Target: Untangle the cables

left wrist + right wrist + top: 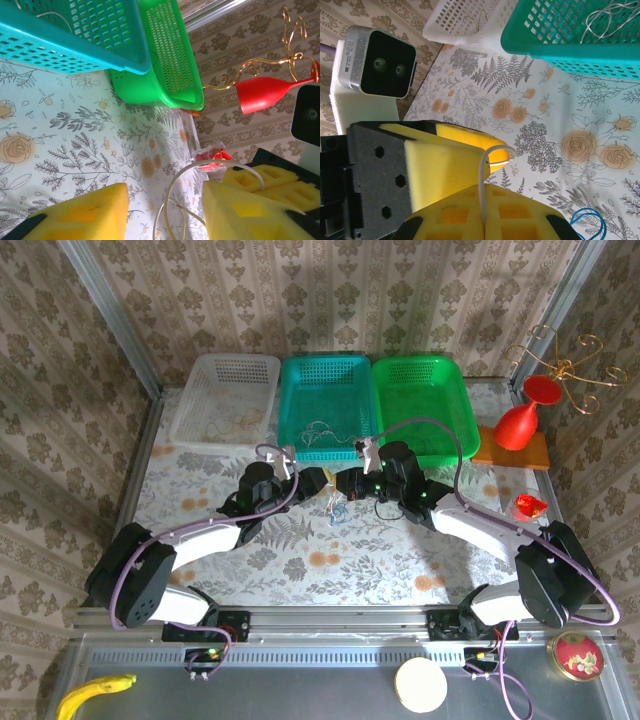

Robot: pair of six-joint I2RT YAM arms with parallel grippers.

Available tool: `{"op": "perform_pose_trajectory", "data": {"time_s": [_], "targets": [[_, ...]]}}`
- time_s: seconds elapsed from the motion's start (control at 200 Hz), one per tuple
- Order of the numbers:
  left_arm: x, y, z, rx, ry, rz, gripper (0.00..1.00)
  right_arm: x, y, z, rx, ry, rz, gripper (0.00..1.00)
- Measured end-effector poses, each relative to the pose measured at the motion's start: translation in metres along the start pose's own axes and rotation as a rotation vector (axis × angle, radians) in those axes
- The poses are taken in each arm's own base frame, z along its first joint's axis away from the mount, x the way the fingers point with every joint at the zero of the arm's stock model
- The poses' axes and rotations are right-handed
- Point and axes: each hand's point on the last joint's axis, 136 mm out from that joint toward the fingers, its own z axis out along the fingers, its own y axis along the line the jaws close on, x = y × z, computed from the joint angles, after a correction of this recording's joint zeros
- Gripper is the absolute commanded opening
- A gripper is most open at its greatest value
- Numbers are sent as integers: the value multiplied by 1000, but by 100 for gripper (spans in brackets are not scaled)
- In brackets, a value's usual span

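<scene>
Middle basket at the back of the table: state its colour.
The middle basket is teal, clearest in the top external view.

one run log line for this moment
left claw open around white cable | right claw shut on white cable | claws face each other above table

The tablecloth (300, 570) is pale, printed with grey-green ferns and orange roses; the walls (350, 290) are beige damask. Across the upper middle of the overhead view run three baskets: a white basket (235, 375), a teal basket (330, 385) and a green basket (425, 390). The foam pads (445, 160) are bright yellow, with a whitish cable (482, 190) and a blue cable (590, 222). At upper right is a red goblet (518, 425).
</scene>
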Motion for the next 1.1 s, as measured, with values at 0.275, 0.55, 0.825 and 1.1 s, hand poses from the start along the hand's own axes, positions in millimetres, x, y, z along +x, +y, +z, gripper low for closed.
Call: {"op": "perform_pose_trajectory", "data": {"time_s": [0.275, 0.55, 0.825, 1.1], "targets": [[-8, -4, -3, 11, -25, 2, 0, -2, -9, -2, 15, -12, 9, 0], [-60, -63, -29, 118, -117, 64, 0, 35, -52, 17, 91, 75, 63, 3], [-63, -110, -29, 234, -74, 115, 0, 46, -61, 23, 101, 93, 89, 5], [-49, -78, -22, 126, -39, 130, 39, 42, -56, 20, 88, 83, 84, 0]]}}
